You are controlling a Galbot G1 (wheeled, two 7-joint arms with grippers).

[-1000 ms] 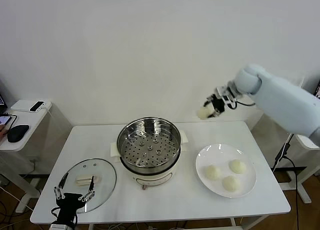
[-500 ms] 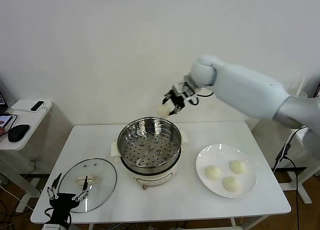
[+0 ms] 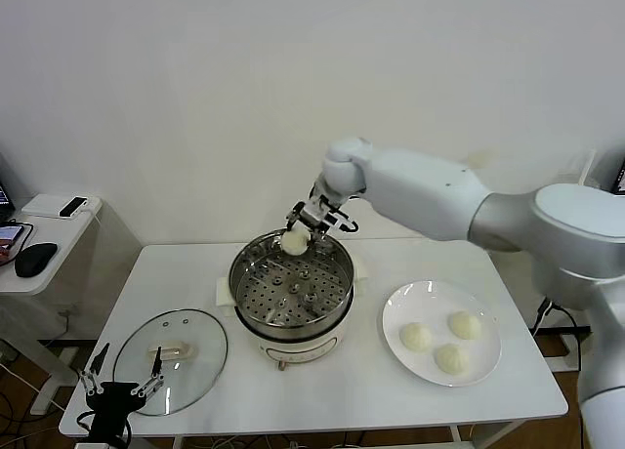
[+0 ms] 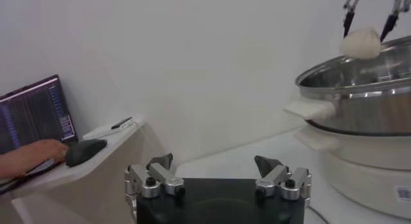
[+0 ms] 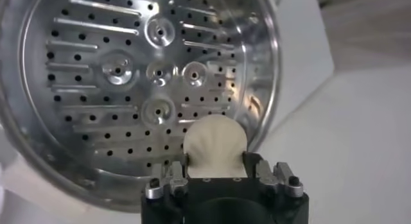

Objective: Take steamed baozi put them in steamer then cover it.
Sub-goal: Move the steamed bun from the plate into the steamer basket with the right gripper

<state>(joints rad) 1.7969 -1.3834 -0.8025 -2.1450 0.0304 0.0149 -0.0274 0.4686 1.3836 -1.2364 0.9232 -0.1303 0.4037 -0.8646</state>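
The shiny steamer (image 3: 278, 298) sits mid-table on its white cooker base. My right gripper (image 3: 298, 234) is shut on one off-white baozi (image 3: 295, 242) and holds it just above the basket's far rim. In the right wrist view that baozi (image 5: 214, 142) is clamped in the gripper (image 5: 215, 160), over the edge of the perforated floor (image 5: 115, 71). Three more baozi (image 3: 417, 336) lie on the white plate (image 3: 395, 307) to the right. The glass cover (image 3: 195, 332) lies flat at the front left. My left gripper (image 3: 121, 373) hangs open and empty at the table's front edge beside it.
A white side table (image 3: 44, 273) stands left of the main table with a mouse and a phone on it. The left wrist view shows a laptop (image 4: 32, 116) and a person's hand (image 4: 29, 156) there. A white wall runs close behind the table.
My right arm has swung left and down with the baozi, from beyond the plate to over the steamer's far rim. My left gripper has drifted slightly left and toward the front edge.
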